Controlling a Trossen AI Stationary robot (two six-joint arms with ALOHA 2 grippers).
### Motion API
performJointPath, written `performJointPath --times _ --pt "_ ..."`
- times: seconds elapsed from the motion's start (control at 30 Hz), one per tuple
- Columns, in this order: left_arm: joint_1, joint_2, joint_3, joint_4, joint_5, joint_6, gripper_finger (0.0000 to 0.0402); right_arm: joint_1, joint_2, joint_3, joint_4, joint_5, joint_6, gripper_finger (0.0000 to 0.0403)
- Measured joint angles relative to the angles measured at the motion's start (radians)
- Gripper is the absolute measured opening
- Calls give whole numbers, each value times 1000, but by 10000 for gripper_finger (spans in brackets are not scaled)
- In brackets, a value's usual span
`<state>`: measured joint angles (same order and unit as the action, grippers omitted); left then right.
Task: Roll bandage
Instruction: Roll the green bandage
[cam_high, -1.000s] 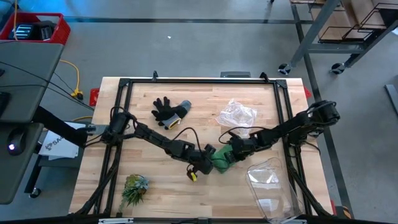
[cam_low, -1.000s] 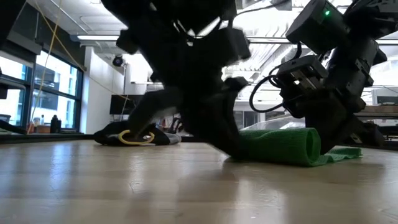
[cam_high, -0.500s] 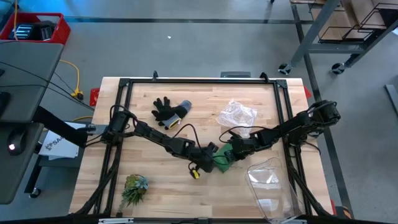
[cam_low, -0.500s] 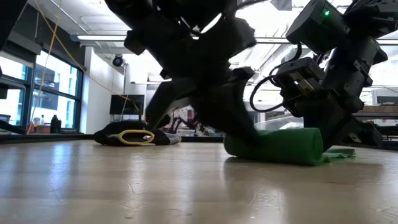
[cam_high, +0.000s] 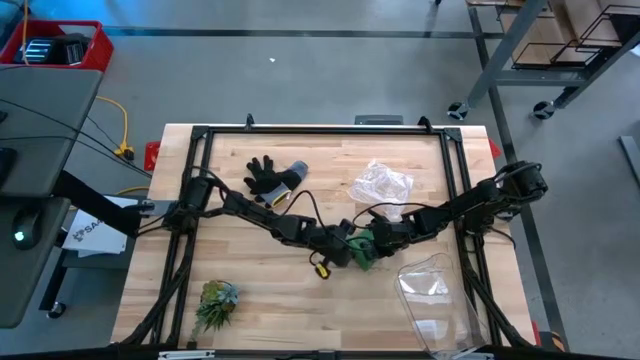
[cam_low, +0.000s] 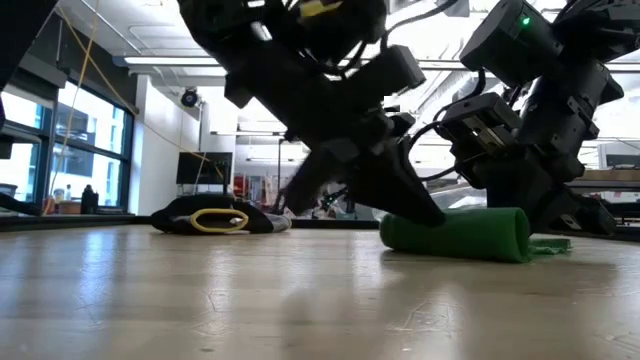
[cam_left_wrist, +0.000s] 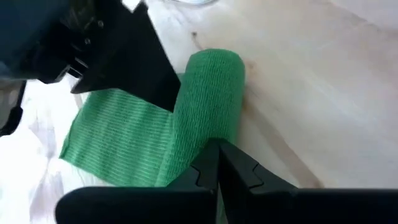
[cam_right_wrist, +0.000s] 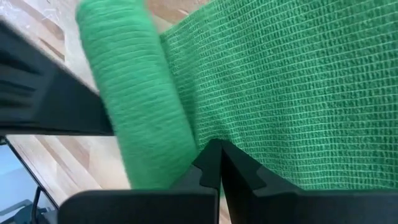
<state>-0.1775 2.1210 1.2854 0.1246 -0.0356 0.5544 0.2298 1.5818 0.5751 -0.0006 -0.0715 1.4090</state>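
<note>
Bandage roll lies crosswise between clenched left tool and clenched right tool, its flat tail toward the right.

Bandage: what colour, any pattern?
Plain mid-green bandage, fine woven ribbing, no print. Shows best in the right wrist view.

The bandage is mid-green, ribbed, soft fabric, mostly wound into a thick cylinder lying on its side on the tabletop, near the middle of its near half. A short flat tail stays unrolled, spread against the wood beside the roll.
</note>
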Motion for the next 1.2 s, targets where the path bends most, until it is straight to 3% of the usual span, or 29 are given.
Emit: performJointPath --times 0.23,0.6,0.87,1.07,1.2 --pt "2 21 0 24 -29 -1 0 -1 -37 -3 -35 42 0 0" --pt "5 26 33 28 -71 -1 0 -18 -213 -3 -292 138 4 0" --pt "33 26 63 37 -70 0 0 -110 -337 -2 -441 175 -56 0" --pt "49 26 63 35 -81 -1 0 -199 -338 -2 -497 164 -131 0" --pt "47 9 63 16 -141 0 0 -232 -350 -2 -497 146 -184 0"
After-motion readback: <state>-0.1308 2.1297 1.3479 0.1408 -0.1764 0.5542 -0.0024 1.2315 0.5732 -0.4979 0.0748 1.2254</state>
